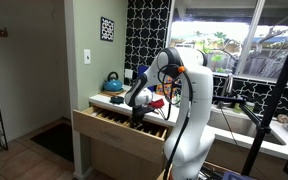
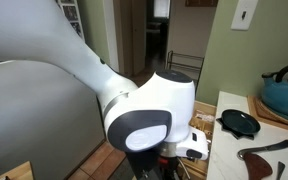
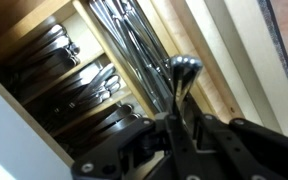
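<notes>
Green-walled kitchen, black-and-white patterned backsplash, bright window behind.

In an exterior view: white countertop (image 1: 102,100) with a teal enamel kettle (image 1: 113,82) parked toward the back edge, clear of the work. Below the front edge, a pale wooden drawer (image 1: 114,124) pulled well out, presumably for access from above. White robot arm (image 1: 184,100) folded over it, black gripper (image 1: 139,112) lowered to about the middle of the drawer.

In an exterior view, mostly arm joint. Kettle (image 2: 284,92) on a wooden board at the back edge, small dark green pan (image 2: 238,122) beside it, dark brown-handled utensil (image 2: 264,155) flat near the front edge. Gripper largely hidden under the joint.

Wrist view: drawer (image 3: 209,70) split by wooden dividers, silver cutlery (image 3: 84,90) sorted by kind, long pieces in the long compartment. Shiny round-ended piece of metal cutlery (image 3: 182,68) over that compartment, handle running down into the gripper (image 3: 177,125). Jaws closed on the handle, a small gap between them; grip low on the handle, likely keeping the head free of neighbouring pieces.
</notes>
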Motion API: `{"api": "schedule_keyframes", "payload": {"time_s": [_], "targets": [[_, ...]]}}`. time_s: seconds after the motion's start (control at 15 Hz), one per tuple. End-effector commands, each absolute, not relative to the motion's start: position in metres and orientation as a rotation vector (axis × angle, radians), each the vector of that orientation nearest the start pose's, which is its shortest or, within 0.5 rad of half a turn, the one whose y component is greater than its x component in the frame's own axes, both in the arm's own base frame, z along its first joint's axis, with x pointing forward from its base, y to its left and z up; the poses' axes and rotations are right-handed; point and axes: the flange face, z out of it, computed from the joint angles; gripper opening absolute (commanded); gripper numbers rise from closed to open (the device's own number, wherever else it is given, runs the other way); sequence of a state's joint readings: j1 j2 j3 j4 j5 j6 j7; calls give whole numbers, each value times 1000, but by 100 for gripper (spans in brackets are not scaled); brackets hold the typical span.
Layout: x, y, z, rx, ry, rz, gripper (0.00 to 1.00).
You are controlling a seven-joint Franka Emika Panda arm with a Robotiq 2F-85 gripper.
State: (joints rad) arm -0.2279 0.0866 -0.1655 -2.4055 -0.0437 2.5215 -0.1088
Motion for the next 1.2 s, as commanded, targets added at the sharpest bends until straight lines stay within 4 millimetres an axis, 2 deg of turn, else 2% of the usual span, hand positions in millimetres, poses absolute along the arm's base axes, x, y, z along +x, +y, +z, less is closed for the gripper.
{"api": "schedule_keyframes", "payload": {"time_s": [0.0, 0.4, 0.8, 1.0, 1.13], "targets": [[461, -182, 276, -3107, 494, 37, 3], [465, -171, 264, -3024, 678, 73, 3], [470, -174, 259, -2978, 790, 68, 3], [470, -175, 255, -2976, 796, 85, 44], [470, -176, 251, -2977, 798, 95, 59]]}}
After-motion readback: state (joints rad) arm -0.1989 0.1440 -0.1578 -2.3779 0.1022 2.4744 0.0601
